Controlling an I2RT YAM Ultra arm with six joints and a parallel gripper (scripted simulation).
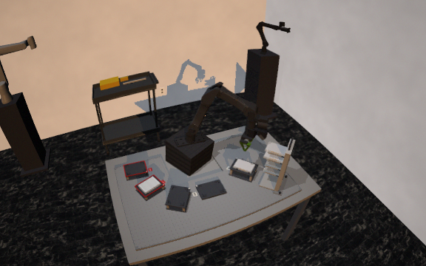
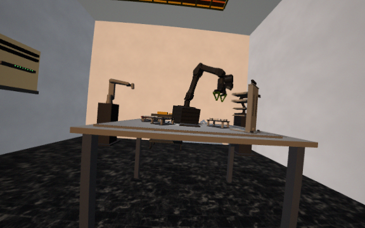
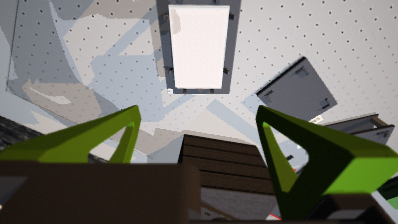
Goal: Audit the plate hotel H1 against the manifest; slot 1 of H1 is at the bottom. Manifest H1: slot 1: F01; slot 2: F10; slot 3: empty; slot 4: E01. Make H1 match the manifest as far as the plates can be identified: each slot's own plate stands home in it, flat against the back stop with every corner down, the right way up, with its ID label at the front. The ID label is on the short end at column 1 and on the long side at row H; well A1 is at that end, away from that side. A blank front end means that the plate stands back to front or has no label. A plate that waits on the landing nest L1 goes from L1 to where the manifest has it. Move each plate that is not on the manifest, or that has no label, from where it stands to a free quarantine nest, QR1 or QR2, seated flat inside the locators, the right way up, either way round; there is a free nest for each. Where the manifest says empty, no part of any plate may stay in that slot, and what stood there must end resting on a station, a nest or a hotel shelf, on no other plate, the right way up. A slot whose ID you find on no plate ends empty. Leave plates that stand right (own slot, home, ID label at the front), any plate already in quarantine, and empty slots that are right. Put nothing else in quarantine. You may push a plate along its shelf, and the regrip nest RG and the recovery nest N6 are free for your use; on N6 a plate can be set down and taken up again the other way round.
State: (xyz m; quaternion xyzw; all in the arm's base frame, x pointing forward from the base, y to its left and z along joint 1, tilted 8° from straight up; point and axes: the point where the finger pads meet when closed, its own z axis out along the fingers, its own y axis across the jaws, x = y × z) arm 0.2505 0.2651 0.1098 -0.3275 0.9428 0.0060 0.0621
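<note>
My gripper [image 1: 245,145] has green fingers, open and empty, and hangs in the air to the left of the plate hotel H1 [image 1: 277,164], above and behind a nest. It also shows in the side view [image 2: 220,95] and in the wrist view [image 3: 197,145]. A white plate [image 1: 243,166] lies flat on the dark nest below it, and also shows in the wrist view [image 3: 199,46]. The hotel holds white plates on several shelves; their labels are too small to read. Another white plate [image 1: 149,185] sits in a red-framed quarantine nest. The second red-framed nest [image 1: 135,168] is empty.
The arm's dark base block [image 1: 189,152] stands mid-table. Two empty dark nests [image 1: 178,196] [image 1: 211,188] lie in front of it. A dark tower [image 1: 261,83] stands behind the table, and a cart [image 1: 126,105] at the back left.
</note>
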